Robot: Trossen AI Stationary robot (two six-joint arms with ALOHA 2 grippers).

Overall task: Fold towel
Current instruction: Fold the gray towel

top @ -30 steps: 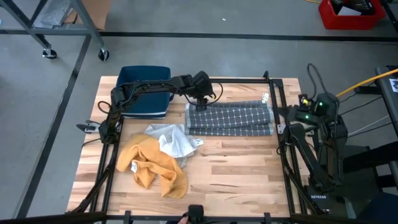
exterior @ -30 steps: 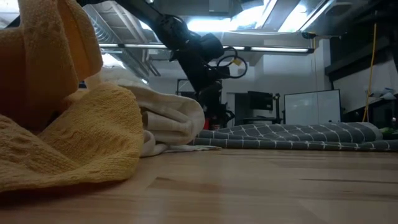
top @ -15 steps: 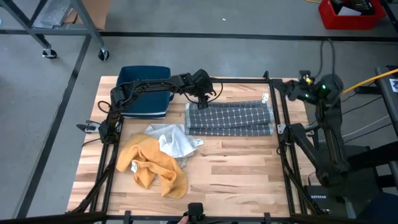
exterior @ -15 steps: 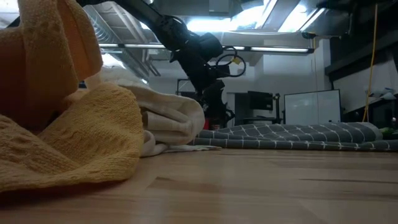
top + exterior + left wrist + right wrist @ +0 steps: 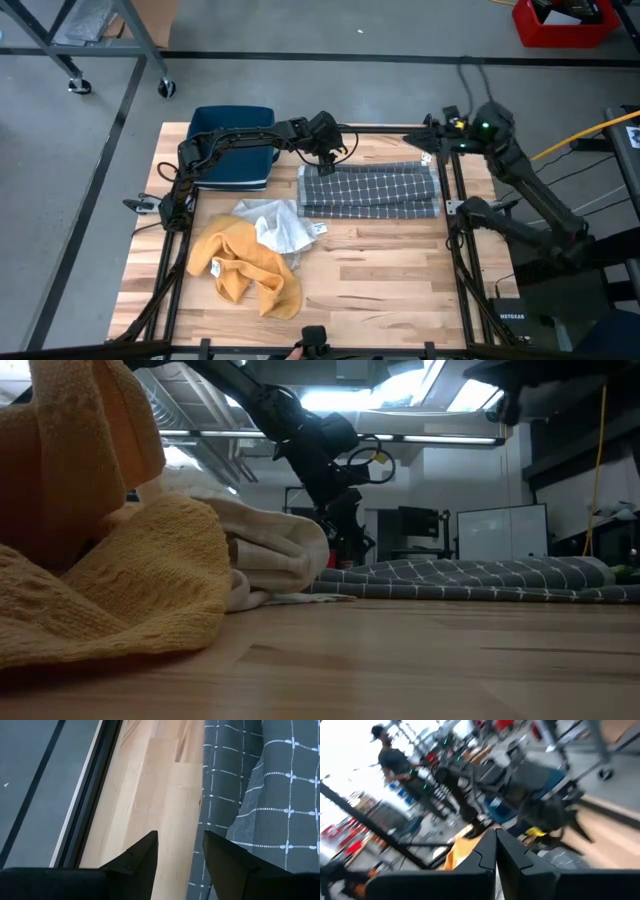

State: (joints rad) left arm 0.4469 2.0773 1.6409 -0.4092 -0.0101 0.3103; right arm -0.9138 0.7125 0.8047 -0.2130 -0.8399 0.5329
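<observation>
Two arms are engaged: the right gripper (image 5: 432,128), closed, has been swung toward the grey checked folded towel's (image 5: 370,190) far-right corner; the left gripper (image 5: 322,163) is held open at its far-left corner.

1. A dark blue bin (image 5: 232,146) is sitting at the table's 11 o'clock corner.
2. A yellow cloth (image 5: 243,263) is lying crumpled at 7 o'clock, touching a white cloth (image 5: 275,225).
3. A red crate (image 5: 563,22) is standing on the floor at 1 o'clock.
4. A person (image 5: 395,760) is standing in the room beyond.

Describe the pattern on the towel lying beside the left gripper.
The towel is dark grey with a thin white grid of lines. The left wrist view shows it best.
</observation>
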